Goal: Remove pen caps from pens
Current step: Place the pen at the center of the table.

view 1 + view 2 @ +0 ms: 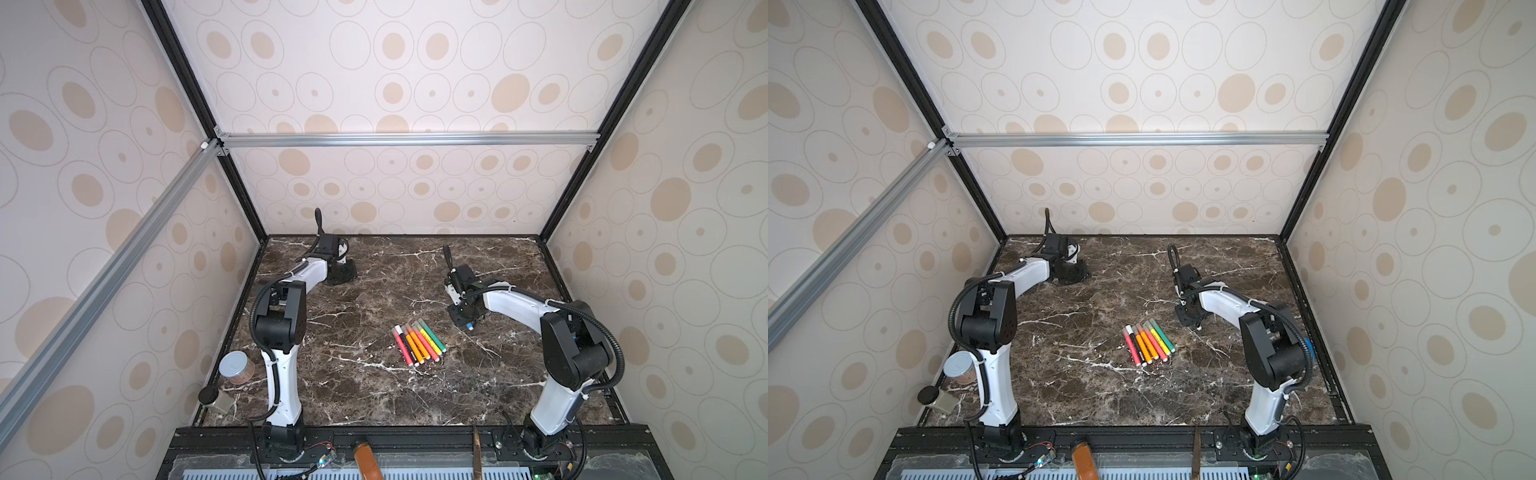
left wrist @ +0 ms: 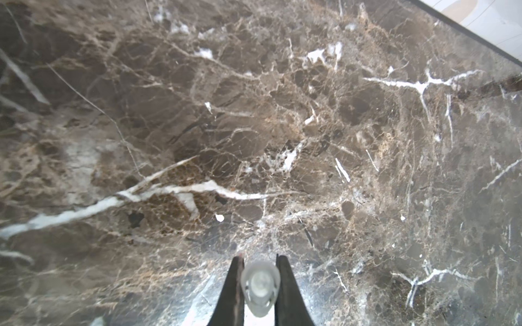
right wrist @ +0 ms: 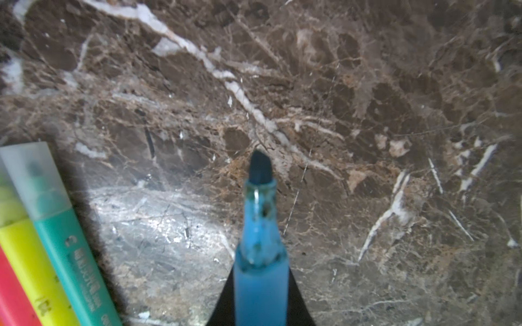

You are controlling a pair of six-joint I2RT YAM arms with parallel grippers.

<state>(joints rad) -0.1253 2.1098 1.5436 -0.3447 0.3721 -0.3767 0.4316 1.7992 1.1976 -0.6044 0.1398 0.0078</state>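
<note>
The dark brown white-veined marble tabletop [image 1: 374, 395] has bare stone on every side of the work. The left gripper [image 2: 259, 258] hangs low over the far left of it, and the right gripper [image 3: 261, 282] is right of centre. Between them, in the middle, lies the row of seven bright capped felt-tip pens [image 1: 419, 345], side by side and touching.

The right gripper is clamped on a slim blue plastic felt-tip pen [image 3: 260, 225], whose dark tip is bare and points down at the stone just beside the green end of the row. The left gripper's jaws are pinched onto a small translucent whitish plastic cap [image 2: 260, 285], well apart from its pen.

The pull looks done, so what remains is a tidy release. Lower the cap close to the table before letting go (a short cylinder will roll). Lay the blue pen flat on the right, clear of the row, rather than dropping it on its tip.
</note>
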